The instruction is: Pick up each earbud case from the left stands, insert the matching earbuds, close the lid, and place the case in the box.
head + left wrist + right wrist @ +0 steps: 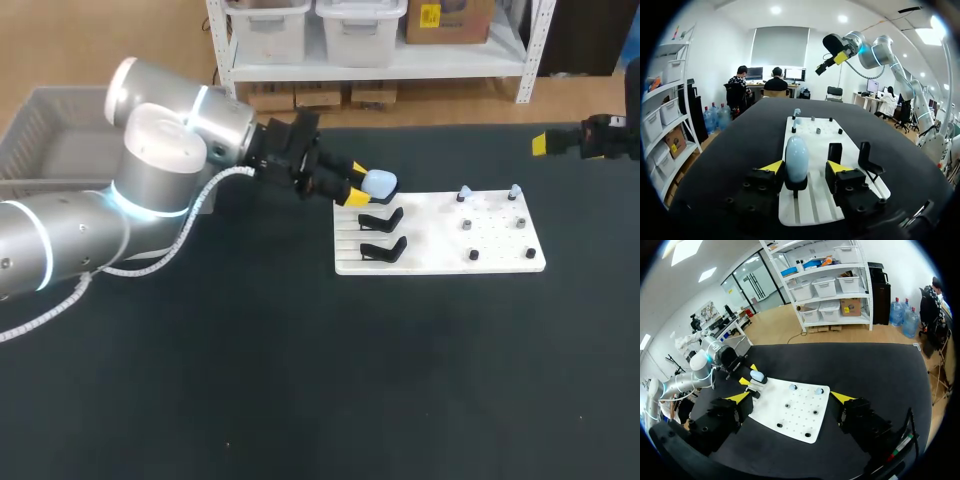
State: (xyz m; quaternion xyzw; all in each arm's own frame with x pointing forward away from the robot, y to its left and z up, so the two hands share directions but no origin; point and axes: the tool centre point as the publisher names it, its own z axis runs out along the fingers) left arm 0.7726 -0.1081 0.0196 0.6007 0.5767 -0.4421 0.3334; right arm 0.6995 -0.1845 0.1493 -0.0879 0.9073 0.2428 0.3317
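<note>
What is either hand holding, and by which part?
Nothing. The left hand is open around the earbud case, which sits on its stand; the right hand is open, empty.

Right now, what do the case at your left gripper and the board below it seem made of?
Case: likely smooth plastic, pale blue, soft sheen. Board: probably matte white plastic or painted sheet, grooved and holed; can't tell which.

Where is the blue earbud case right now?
In the head view the earbud case sits on the rearmost stand at the white board's left end, between the tips of the open left gripper.
</note>
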